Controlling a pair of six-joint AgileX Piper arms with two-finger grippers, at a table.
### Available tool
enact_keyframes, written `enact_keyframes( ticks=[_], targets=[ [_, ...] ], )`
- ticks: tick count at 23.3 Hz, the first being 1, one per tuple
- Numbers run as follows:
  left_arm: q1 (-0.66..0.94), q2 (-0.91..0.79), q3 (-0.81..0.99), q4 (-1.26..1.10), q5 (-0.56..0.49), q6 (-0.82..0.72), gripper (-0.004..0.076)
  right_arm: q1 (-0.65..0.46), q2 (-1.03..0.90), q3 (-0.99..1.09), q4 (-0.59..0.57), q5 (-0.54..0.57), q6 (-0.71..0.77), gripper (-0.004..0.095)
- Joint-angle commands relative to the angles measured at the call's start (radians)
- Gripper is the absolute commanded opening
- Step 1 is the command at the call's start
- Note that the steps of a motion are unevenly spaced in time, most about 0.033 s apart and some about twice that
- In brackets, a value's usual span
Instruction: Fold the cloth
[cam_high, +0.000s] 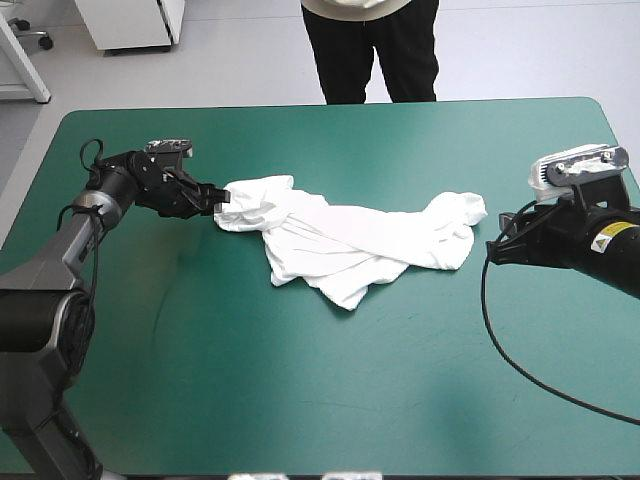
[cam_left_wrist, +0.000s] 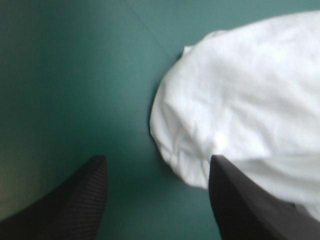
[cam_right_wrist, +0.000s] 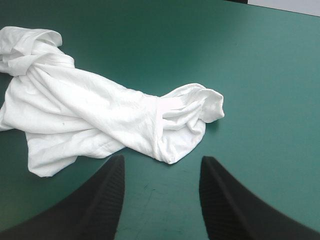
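Nearest the robot the teal-green cover (cam_high: 300, 400) lies smooth and matt, with only faint scuffs showing in the right wrist view. Farther in, at mid-table, the T-shirt (cam_high: 340, 240) lies as a soft white crumpled heap, drawn out lengthwise between the two arms, its cloth twisted into ropy bands with a loose pointed flap toward the near side. The left gripper (cam_high: 218, 197) is low at the shirt's left end with its fingers spread apart. In its own view (cam_left_wrist: 159, 165) the black fingers show a fine ribbed surface, and one of them overlaps the rounded, wrinkled edge of the T-shirt (cam_left_wrist: 250, 100); whether it touches the cloth cannot be told, and the cloth runs out of view there. The right gripper (cam_high: 492, 248) sits just short of the shirt's right end, its fingers (cam_right_wrist: 163, 159) likewise parted, with a strip of bare cover between them and the T-shirt (cam_right_wrist: 85, 115). Collar and sleeves cannot be picked out among the folds.
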Motion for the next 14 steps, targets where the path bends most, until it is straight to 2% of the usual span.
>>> enact_keyframes(
  ticks=[1, 7, 9, 10, 11, 12, 14],
  targets=[
    [0.004, 0.042, -0.132, -0.038, 0.011, 0.001, 0.0438, -0.005, 0.0, -0.025, 0.008, -0.068, -0.01, 0.0445],
    [-0.005, 0.17, -0.273, -0.004, 0.188, 0.045, 0.0436, -0.005, 0.0, -0.025, 0.004, -0.072, -0.01, 0.0445],
    [-0.009, 0.182, -0.277, 0.0, 0.227, 0.05, 0.0376, -0.005, 0.0, -0.025, 0.004, -0.077, -0.01, 0.0445],
    [-0.018, 0.187, -0.277, 0.004, 0.234, 0.06, 0.0284, -0.005, 0.0, -0.025, 0.001, -0.084, -0.01, 0.0445],
    [-0.029, 0.187, -0.277, 0.002, 0.236, 0.073, 0.0239, -0.005, 0.0, -0.025, 0.001, -0.086, -0.01, 0.0445],
    [-0.048, 0.189, -0.277, 0.005, 0.237, 0.095, 0.0115, -0.005, 0.0, -0.025, -0.006, -0.092, -0.01, 0.0445],
    [-0.072, 0.189, -0.277, 0.029, 0.22, 0.095, -0.0007, -0.005, 0.002, -0.025, -0.022, -0.093, 0.001, 0.0445]
  ],
)
